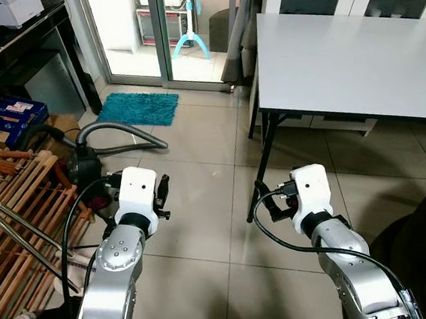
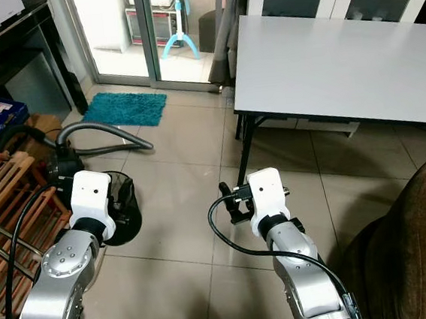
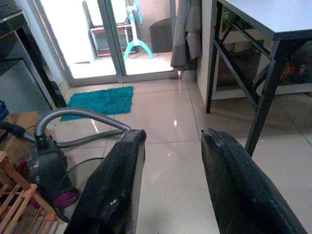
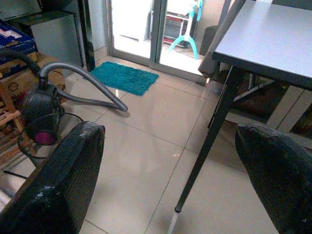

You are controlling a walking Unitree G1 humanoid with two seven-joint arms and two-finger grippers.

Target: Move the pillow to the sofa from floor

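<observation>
While both arms reach forward over the tiled floor (image 1: 202, 206), the left claw (image 3: 168, 146) and right claw (image 4: 170, 146) are spread, holding nothing; the pillow's whereabouts cannot be told.

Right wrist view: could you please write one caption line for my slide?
Open right gripper above tiled floor, facing a vacuum cleaner, teal rug and grey table.

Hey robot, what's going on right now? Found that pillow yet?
Left gripper and right gripper: jaws open, holding nothing, raised over tiled floor. No pillow sighted. Vacuum cleaner to the left, table ahead-right.
</observation>
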